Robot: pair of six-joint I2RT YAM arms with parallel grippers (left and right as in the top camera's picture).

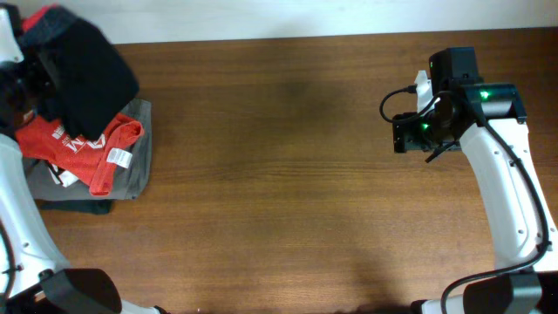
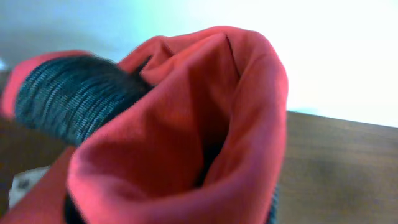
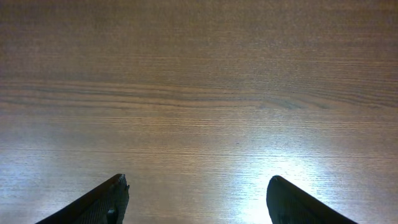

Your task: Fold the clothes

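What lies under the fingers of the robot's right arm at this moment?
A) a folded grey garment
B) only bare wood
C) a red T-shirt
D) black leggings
B: the right wrist view shows the right fingers spread apart above nothing but the plain wooden table. In the overhead view, the black leggings and the red T-shirt are far over at the left end.

The table (image 1: 296, 174) is brown wood with long lines in it. At its left end, grey folded clothes (image 1: 138, 170) sit on a dark folded garment. A red T-shirt (image 1: 91, 155) with white print lies on top of them.
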